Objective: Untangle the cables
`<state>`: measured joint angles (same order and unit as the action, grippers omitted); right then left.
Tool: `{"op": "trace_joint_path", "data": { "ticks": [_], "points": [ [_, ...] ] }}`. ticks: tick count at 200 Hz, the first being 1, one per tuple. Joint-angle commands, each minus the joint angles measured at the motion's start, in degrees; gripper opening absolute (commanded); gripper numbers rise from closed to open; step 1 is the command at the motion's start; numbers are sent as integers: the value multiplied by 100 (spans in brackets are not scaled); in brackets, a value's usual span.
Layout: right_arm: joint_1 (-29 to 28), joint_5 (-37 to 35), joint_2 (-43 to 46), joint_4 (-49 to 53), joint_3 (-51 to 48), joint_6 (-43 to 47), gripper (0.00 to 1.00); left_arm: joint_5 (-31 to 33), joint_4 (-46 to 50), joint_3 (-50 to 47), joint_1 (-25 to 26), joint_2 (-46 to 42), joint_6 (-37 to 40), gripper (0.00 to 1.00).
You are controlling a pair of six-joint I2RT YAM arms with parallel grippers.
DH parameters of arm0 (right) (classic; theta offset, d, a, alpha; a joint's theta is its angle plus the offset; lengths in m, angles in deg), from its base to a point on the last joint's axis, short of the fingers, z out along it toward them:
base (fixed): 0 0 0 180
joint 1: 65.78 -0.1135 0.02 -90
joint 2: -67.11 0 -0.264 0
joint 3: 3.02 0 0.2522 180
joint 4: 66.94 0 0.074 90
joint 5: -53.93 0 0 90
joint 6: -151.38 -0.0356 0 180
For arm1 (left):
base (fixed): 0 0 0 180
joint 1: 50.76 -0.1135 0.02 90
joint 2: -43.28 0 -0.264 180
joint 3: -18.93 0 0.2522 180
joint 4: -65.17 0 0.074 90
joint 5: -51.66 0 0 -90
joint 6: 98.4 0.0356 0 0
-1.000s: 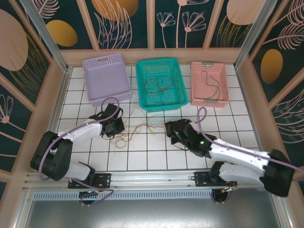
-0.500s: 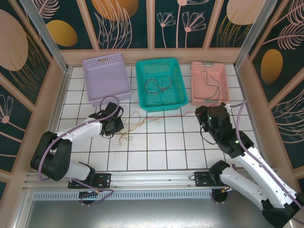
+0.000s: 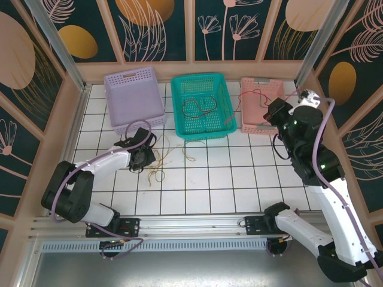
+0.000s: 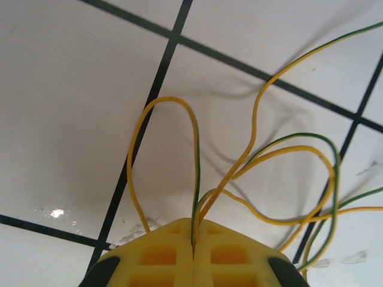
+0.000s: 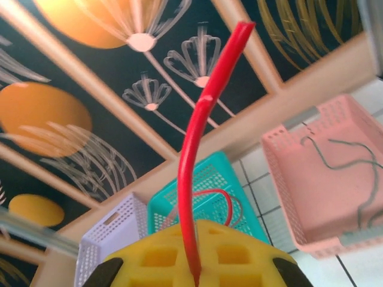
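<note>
While left jaws pinch looping yellow-green cables [image 4: 254, 128], right jaws clamp a curved red cable [image 5: 186, 179].

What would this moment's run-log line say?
left end effector: shut on yellow and green cables, low over table | right end effector: shut on red cable, raised near pink basket

Glossy white tile tabletop [image 4: 66, 107], perforated plastic pink basket [image 5: 323, 203], smooth glossy red cable [image 5: 186, 179]
</note>
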<state>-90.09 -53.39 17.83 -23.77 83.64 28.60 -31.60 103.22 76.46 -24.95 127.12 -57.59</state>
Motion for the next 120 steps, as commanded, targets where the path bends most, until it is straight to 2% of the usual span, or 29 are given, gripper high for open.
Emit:
{"op": "trace_joint_path", "data": {
  "ticks": [1, 25, 47, 75, 120],
  "points": [
    [163, 1226, -251, -553, 325, 1528, 0, -120, 117, 266, -31, -71, 5, 18],
    [343, 2464, -814, -541, 757, 2095, 0, -269, 180, 447, -35, -266, -13, 41],
    [479, 3357, -1395, -377, 1125, 2512, 0, -349, 281, 651, -31, -432, -38, 54],
    [711, 4432, -2212, -265, 1581, 2750, 0, -495, 413, 934, -31, -545, -21, 59],
    [931, 5067, -3327, -147, 2264, 2994, 0, -684, 519, 1158, -31, -775, -62, 64]
  ]
}}
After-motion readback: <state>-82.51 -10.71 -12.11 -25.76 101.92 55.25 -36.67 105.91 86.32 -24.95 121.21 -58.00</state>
